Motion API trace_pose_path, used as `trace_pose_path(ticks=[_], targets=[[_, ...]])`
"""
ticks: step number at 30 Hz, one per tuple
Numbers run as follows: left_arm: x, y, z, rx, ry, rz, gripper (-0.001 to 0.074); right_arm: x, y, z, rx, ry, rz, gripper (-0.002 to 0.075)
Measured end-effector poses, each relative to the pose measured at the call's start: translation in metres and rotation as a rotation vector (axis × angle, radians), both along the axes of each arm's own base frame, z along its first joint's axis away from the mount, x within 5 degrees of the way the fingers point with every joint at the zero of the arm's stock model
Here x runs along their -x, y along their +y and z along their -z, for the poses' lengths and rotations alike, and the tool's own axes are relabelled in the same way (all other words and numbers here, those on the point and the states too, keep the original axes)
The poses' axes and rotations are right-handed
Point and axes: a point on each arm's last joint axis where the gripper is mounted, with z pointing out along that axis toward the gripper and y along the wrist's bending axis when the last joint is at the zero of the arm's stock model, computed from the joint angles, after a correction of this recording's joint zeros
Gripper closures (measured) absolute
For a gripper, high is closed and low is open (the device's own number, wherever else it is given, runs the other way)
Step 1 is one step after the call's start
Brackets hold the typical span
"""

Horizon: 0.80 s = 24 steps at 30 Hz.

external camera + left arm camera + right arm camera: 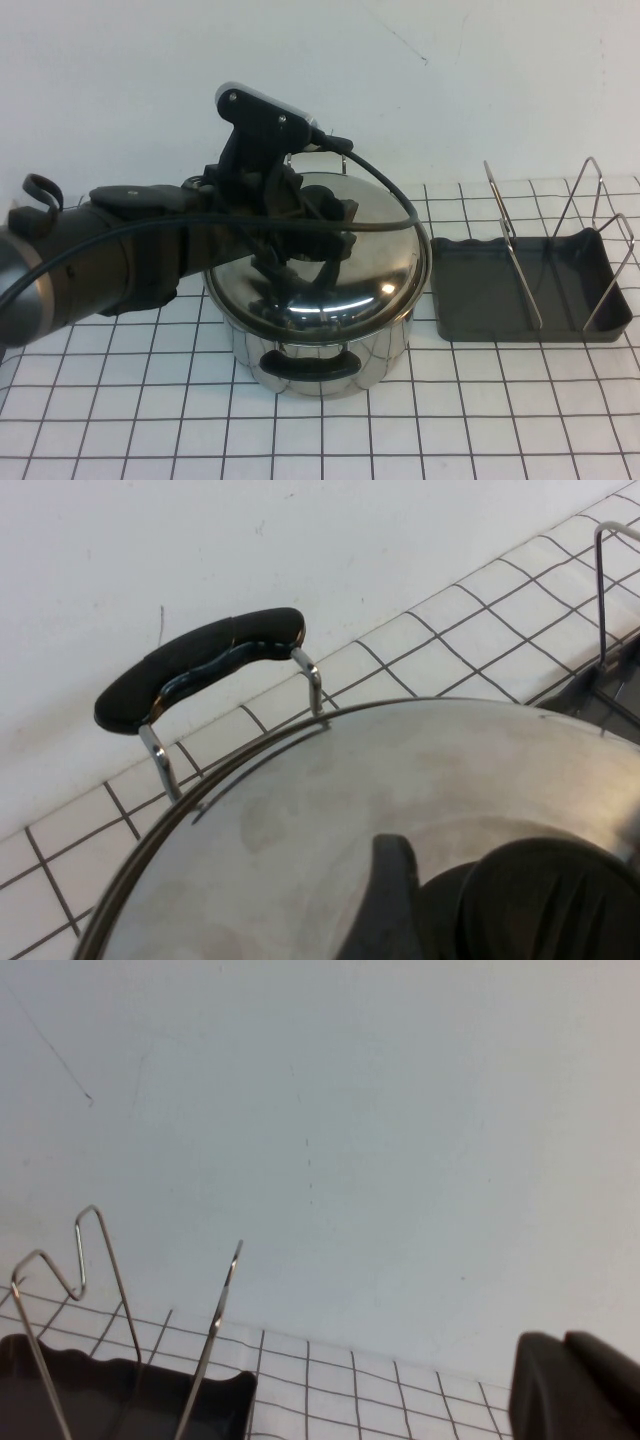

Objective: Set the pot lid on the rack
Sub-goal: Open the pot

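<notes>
The pot lid (375, 265), shiny steel and domed, lies on the steel pot (330, 355) at mid-table. My left gripper (300, 252) is down over the lid's centre, open, with its jaws on either side of the black knob (550, 900). One finger (395, 900) stands just beside the knob with a narrow gap showing; the other is hidden. The rack (480, 295), a dark grey tray with wire dividers (512, 240), stands to the right of the pot. My right gripper (575, 1390) is shut, out of the high view, near the rack (100, 1400).
The pot has a black near handle (310, 365) and a far handle (200, 665) toward the white back wall. The left arm's cable (390, 185) arcs over the lid. The table has a white checked surface.
</notes>
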Motion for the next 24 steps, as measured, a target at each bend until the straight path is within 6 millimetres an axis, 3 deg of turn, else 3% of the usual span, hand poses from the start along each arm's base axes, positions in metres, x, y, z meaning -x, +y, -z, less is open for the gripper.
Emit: trace_pose_path(ticks=[4, 9, 18, 24], targets=[[-0.0001, 0.0001, 0.0000, -0.001, 0.000, -0.002, 0.0315, 0.0000, 0.0000, 0.0000, 0.000, 0.000, 0.000, 0.0729], [-0.0018, 0.0010, 0.0028, -0.012, 0.004, -0.017, 0.0357, 0.0000, 0.0000, 0.0000, 0.000, 0.000, 0.000, 0.0729], [-0.0039, 0.0001, 0.0061, -0.015, 0.012, -0.020, 0.0360, 0.0000, 0.0000, 0.0000, 0.000, 0.000, 0.000, 0.0729], [-0.0063, -0.0016, 0.0094, -0.005, 0.027, -0.024, 0.0281, 0.0000, 0.0000, 0.0000, 0.000, 0.000, 0.000, 0.0729]])
